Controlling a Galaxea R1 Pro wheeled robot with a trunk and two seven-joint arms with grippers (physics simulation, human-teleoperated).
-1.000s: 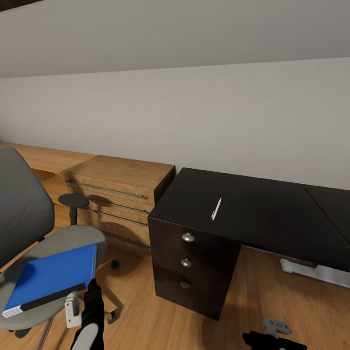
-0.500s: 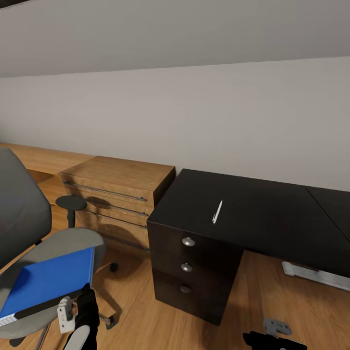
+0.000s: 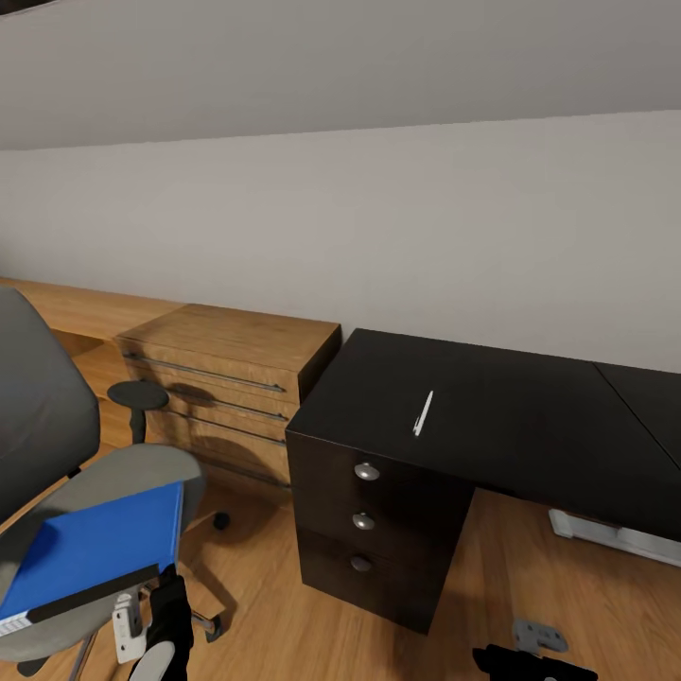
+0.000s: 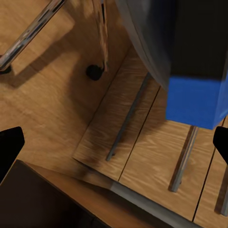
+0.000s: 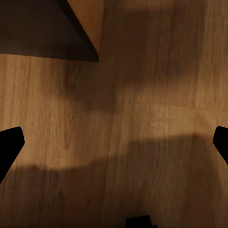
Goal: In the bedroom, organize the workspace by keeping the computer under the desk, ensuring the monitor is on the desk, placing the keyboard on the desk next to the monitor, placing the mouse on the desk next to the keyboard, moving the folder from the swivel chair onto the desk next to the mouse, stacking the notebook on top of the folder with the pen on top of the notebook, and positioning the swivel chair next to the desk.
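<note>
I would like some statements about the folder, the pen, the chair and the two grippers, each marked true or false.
1. The folder lies on the swivel chair seat. True.
2. The pen lies on the folder. False: it lies on the desk, above the drawers.
3. The left gripper is shut on the folder. False: its fingertips stand wide apart, holding nothing.
4. The right gripper is open over bare wooden floor. True.
5. A wooden dresser stands beside the desk. True.
</note>
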